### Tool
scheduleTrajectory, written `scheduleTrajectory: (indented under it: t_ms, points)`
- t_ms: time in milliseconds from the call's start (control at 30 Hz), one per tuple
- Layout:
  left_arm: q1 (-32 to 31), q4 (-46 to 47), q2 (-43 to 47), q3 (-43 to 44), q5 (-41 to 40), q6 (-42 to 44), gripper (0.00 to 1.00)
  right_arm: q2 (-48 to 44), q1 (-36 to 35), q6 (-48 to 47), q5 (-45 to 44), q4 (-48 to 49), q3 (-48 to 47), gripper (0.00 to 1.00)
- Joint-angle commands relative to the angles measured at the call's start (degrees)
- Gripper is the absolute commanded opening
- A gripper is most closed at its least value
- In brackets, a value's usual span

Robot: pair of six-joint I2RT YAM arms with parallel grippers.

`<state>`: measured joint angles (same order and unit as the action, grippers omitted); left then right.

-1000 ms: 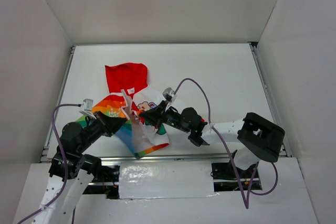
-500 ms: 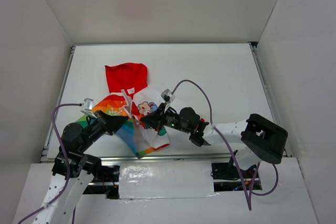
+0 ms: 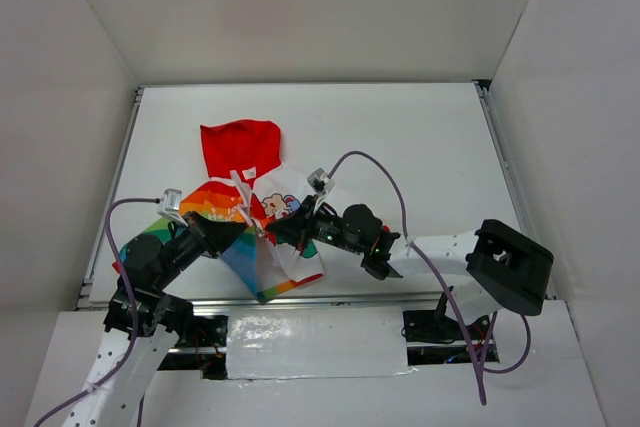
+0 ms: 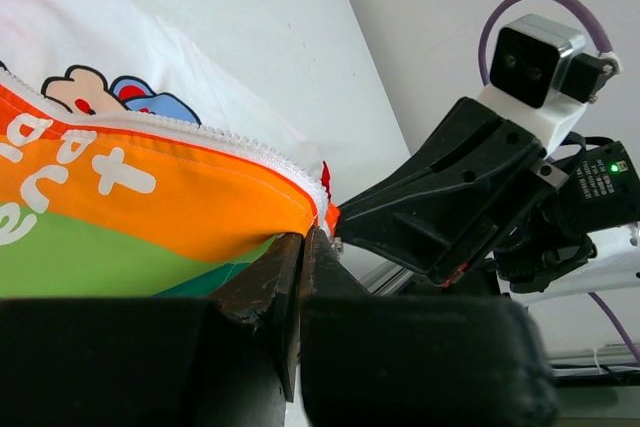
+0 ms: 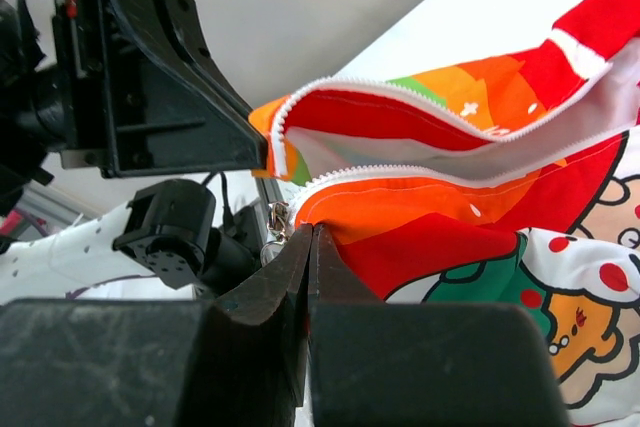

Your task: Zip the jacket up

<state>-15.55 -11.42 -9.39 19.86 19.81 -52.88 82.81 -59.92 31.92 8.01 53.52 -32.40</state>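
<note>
The jacket (image 3: 262,215) lies near the table's front with its red hood (image 3: 240,147) toward the back and its front held up off the table. My left gripper (image 4: 303,235) is shut on the bottom corner of the rainbow half (image 4: 150,197). My right gripper (image 5: 308,229) is shut on the bottom corner of the cartoon half (image 5: 480,247), right beside the metal zipper slider (image 5: 277,219). The two rows of white zipper teeth (image 5: 400,175) stand apart, unjoined. In the top view the left gripper (image 3: 243,231) and right gripper (image 3: 272,232) face each other a few centimetres apart.
The white table (image 3: 420,147) is boxed in by white walls on three sides. A metal rail (image 3: 350,299) runs along its near edge. The right arm's purple cable (image 3: 385,182) loops above the table just right of the jacket.
Both arms have edged slightly, the left wrist a little right and forward, the right arm's base link shifting right. Both grips on the jacket corners are unchanged.
</note>
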Motion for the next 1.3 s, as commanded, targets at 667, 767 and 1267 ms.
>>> scheduleTrajectory:
  t_ms: [667,767,1267]
  points:
    - [0.2,6.3,0.7,-2.3,3.2,-8.5,0.0,-1.1,-0.5,-1.4,-3.3,0.6,-3.9,0.0]
    - [0.2,6.0,0.7,-2.1,2.7,-8.2,0.0,-1.1,-0.5,-1.2,-3.0,1.1,-3.5,0.0]
    - [0.2,3.6,-0.6,-0.8,0.8,-7.9,0.0,-1.0,-3.3,-4.6,-7.9,-3.4,-5.9,0.0]
